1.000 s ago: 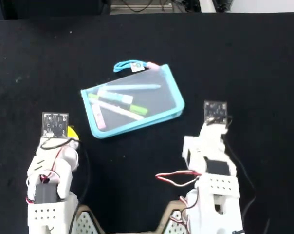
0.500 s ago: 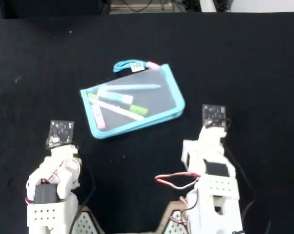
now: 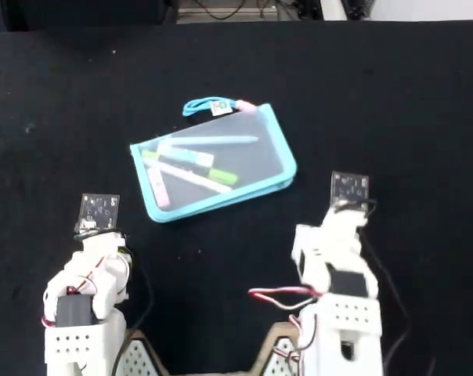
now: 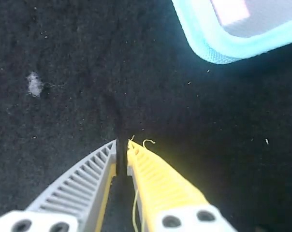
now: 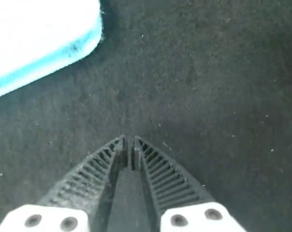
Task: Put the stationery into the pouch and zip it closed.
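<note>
At bottom left of the high view, left arm (image 3: pixel 88 266) drawn back toward its base compared with a second ago, its wrist board (image 3: pixel 99 213) now lower in the frame; no further shift over the last half second. At bottom right, right arm (image 3: pixel 334 258) eased back a touch too, continuing through that last half second. Judged as both arms retreating from the work, not reaching for it.

Left gripper (image 4: pixel 122 143): grey and yellow fingers pressed together at the tips, nothing between them, over bare black table cloth (image 4: pixel 64 58), apart from the pouch corner at the upper right of its wrist view. Right gripper (image 5: pixel 129 141): dark fingers likewise closed tip to tip, empty, over cloth, short of the pouch edge at the upper left of its wrist view.

Farther up, just left of centre in the high view, blue-rimmed pouch (image 3: pixel 221 201) lying flat and tilted, same spot and angle as a second ago. Through its clear face: light-blue pen (image 3: pixel 213 141), green-tipped highlighter (image 3: pixel 221 175), pink-ended piece (image 3: pixel 160 188) by the lower left corner, all inside. Blue loop (image 3: pixel 199 106) and pink tab (image 3: pixel 246 105) at the upper edge. Rim seemingly shut all round, zip teeth too small to confirm. Judged: stationery in, zip probably done, little or nothing left.
</note>
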